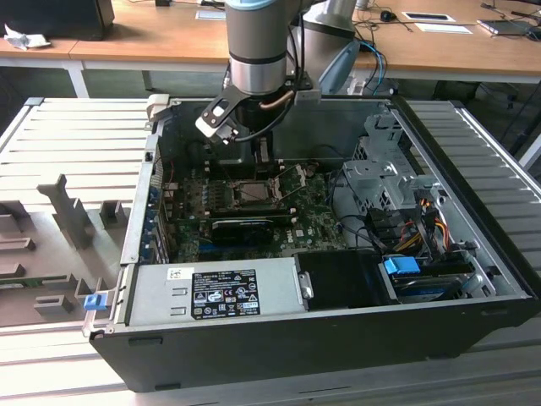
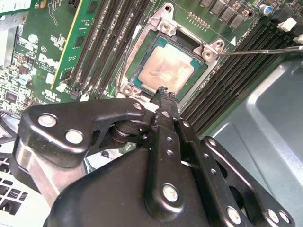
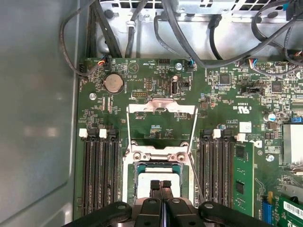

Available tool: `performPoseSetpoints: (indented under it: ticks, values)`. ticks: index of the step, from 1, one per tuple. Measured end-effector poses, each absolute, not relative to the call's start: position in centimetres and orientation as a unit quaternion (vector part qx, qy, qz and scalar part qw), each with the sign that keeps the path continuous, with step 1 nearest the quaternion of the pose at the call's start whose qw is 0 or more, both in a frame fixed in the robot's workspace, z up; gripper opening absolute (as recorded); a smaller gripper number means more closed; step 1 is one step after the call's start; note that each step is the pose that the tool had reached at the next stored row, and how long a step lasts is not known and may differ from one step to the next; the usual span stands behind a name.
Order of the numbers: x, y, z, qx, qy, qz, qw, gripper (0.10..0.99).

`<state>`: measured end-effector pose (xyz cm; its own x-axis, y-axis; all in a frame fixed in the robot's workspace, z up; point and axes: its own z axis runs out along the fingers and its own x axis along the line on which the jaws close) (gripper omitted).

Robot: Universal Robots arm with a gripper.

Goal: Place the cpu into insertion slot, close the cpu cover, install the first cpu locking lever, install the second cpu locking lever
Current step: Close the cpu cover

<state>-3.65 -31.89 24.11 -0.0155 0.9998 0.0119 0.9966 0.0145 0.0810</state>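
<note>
The cpu [image 2: 168,68] lies flat, metal face up, inside the insertion slot [image 2: 134,71]. The tool [image 3: 161,183] hangs just over the middle of that slot, its 2 fingers pressed together with nothing between them. At 1 edge of the slot the cpu cover [image 3: 161,106] stands swung up, leaving the slot uncovered, while memory slots [image 3: 99,170] crowd 2 other sides.
</note>
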Motion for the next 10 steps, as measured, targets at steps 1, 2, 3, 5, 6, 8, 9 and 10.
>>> performPoseSetpoints:
  ticks: [1,2,3,5,6,8,9,10]
  values:
    - [-3.65,-31.88,24.15,0.701,0.712,0.033,0.024,0.106]
    - [-3.64,-31.88,24.17,0.701,0.712,0.033,0.024,0.106]
    - [-3.64,-31.87,24.18,0.701,0.712,0.033,0.024,0.106]
    - [-3.65,-31.86,24.24,0.701,0.712,0.033,0.024,0.106]
    - [-3.65,-31.86,24.27,0.701,0.712,0.033,0.024,0.106]
    - [-3.65,-31.84,24.32,0.701,0.712,0.033,0.024,0.106]
    - [-3.65,-31.82,24.39,0.701,0.712,0.033,0.024,0.106]
    - [-3.65,-31.81,24.44,0.701,0.712,0.033,0.024,0.106]
